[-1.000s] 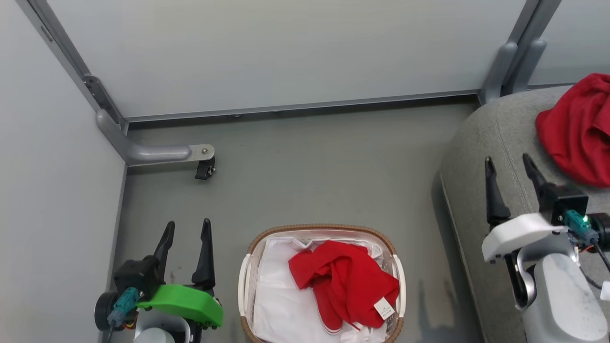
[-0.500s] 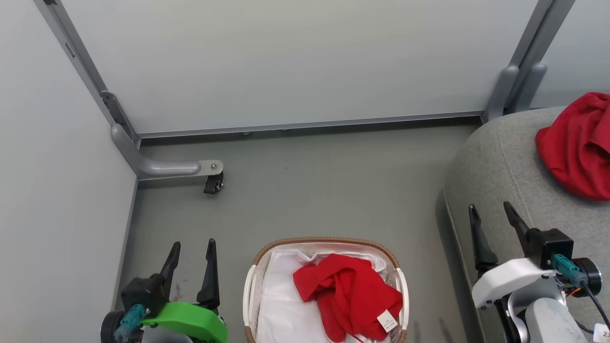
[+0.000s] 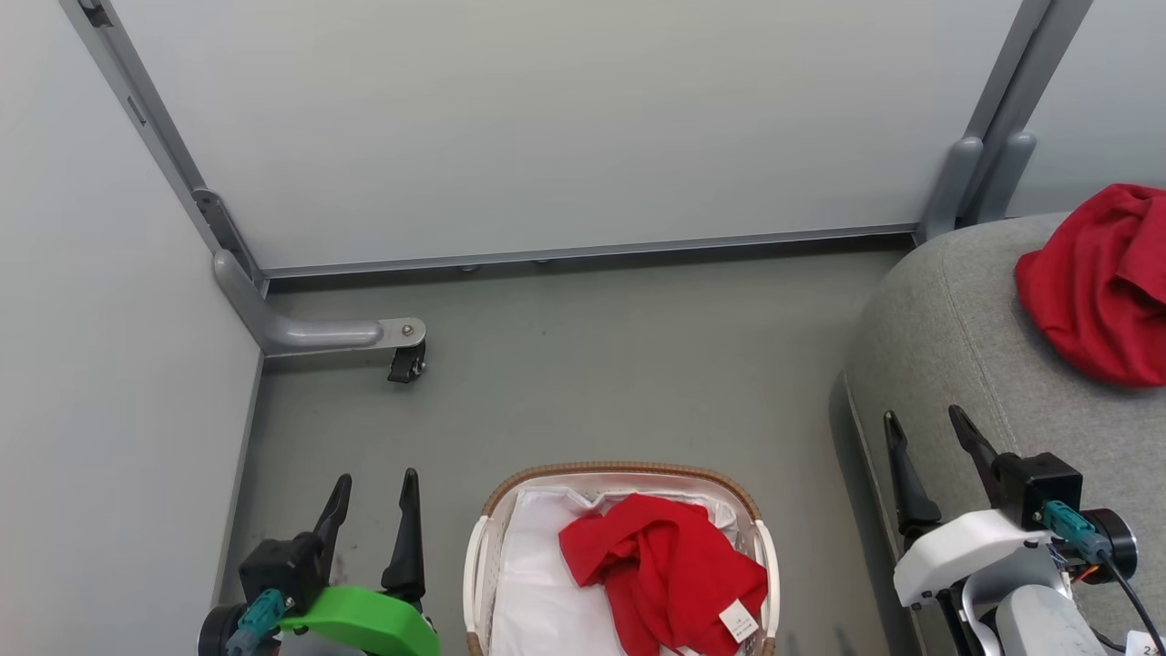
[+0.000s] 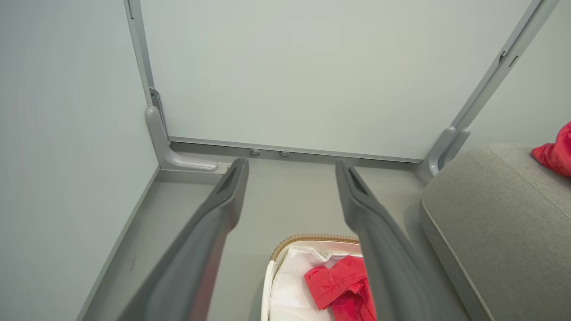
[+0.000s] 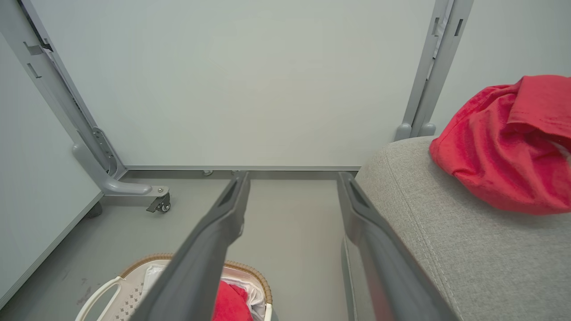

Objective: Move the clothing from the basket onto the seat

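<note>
Nearest, low and central: the basket [image 3: 619, 471], with a crumpled piece of the clothing [image 3: 665, 565] lying inside on a white sheet [image 3: 537, 583], small white tag facing up; left of the basket, clear of its rim, the left gripper [image 3: 378, 476], fingers spread wide, gripping nothing; right of the basket, the right gripper [image 3: 922, 415], likewise spread wide and empty, by the near edge of the seat [image 3: 947, 346]; farther right of the basket, well apart from it, a second red garment [image 3: 1093, 282] heaped on the seat; beyond the basket to the left, a caster [image 3: 405, 364] on grey floor [image 3: 592, 364]; farthest past the basket, pale wall panels [image 3: 547, 137].
</note>
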Robot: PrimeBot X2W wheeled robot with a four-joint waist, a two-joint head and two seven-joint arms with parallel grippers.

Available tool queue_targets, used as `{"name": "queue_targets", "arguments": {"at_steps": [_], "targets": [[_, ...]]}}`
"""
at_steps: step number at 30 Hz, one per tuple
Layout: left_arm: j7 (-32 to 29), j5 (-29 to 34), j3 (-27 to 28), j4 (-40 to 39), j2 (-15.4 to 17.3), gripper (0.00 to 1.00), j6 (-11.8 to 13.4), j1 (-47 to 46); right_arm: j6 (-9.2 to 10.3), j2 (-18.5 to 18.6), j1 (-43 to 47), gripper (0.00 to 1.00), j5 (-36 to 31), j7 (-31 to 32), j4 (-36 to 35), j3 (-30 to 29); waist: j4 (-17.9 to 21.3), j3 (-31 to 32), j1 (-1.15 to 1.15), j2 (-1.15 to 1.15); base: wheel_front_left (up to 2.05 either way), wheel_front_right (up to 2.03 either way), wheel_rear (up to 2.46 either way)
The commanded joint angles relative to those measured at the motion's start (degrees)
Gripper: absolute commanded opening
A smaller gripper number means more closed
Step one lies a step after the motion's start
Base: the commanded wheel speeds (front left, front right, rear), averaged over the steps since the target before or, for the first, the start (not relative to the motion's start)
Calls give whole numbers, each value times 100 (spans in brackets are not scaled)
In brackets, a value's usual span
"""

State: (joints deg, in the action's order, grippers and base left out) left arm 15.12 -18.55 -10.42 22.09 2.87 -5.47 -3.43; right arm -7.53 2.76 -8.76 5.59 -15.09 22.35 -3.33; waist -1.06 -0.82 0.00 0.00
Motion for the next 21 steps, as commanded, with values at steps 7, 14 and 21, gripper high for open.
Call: {"name": "queue_targets", "arguments": {"at_steps": [7,14,21], "targets": [[5,-34,14,-6,4,100,28,24,8,25,61,100,53,-11,-20,2,13,-13,0,0,0,0,0],[5,-1,5,-26,5,100,29,12,8,24,52,100,66,-11,-48,10,42,-62,0,0,0,0,0],[4,152,-243,103,4,100,-35,-276,8,24,-122,100,28,-11,-148,-17,98,-321,0,0,0,0,0]]}}
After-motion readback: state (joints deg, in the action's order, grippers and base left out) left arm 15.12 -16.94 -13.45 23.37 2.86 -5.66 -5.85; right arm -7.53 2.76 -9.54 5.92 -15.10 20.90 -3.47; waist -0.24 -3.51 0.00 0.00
